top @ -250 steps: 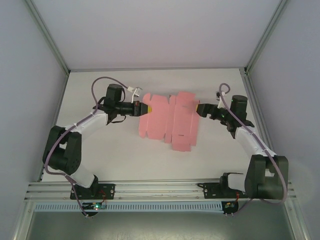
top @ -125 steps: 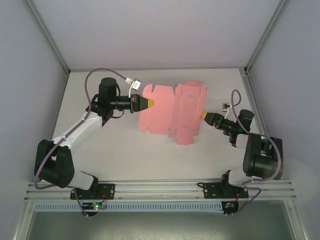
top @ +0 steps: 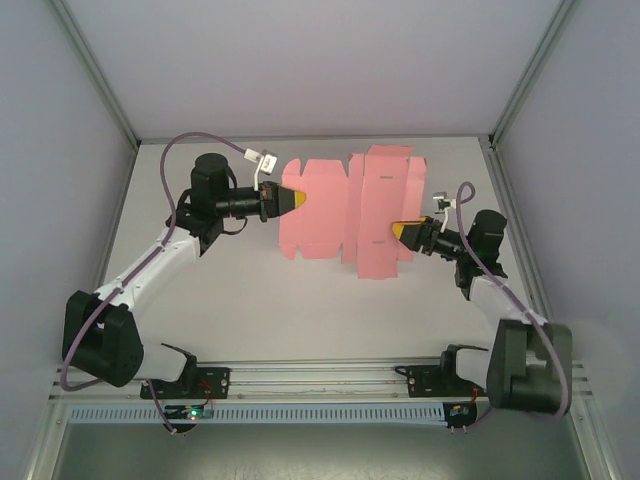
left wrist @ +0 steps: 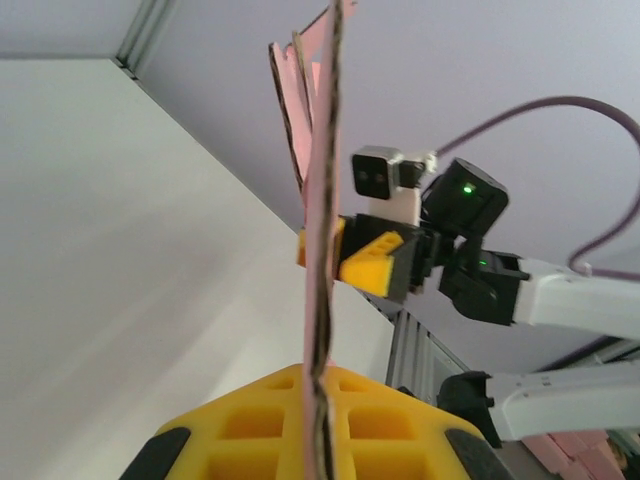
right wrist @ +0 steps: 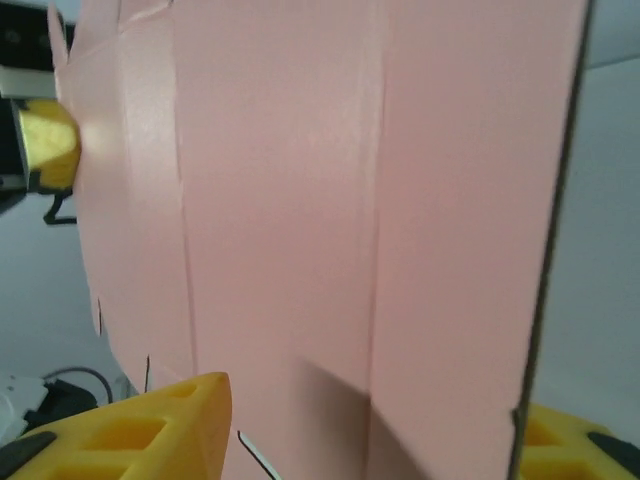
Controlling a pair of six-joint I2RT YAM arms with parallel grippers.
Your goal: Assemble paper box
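The paper box (top: 340,210) is a flat pink die-cut sheet with flaps, held up off the white table. My left gripper (top: 298,200) is shut on the sheet's left edge. In the left wrist view the sheet (left wrist: 322,200) runs edge-on out of the yellow fingers (left wrist: 260,420). My right gripper (top: 400,232) is at the sheet's right side, open, with one yellow finger on each side of the card (left wrist: 350,255). In the right wrist view the pink face (right wrist: 330,200) spans the wide gap between the fingers (right wrist: 180,420).
The white table (top: 250,300) lies inside a frame with grey walls, and corner posts (top: 515,90) stand at the back. An aluminium rail (top: 320,378) runs along the near edge by the arm bases. A purple cable (top: 180,150) loops over the left arm.
The left arm has carried the sheet up and a little toward the back. The right gripper pulled back, then came in at the sheet's right side, and its jaws have narrowed.
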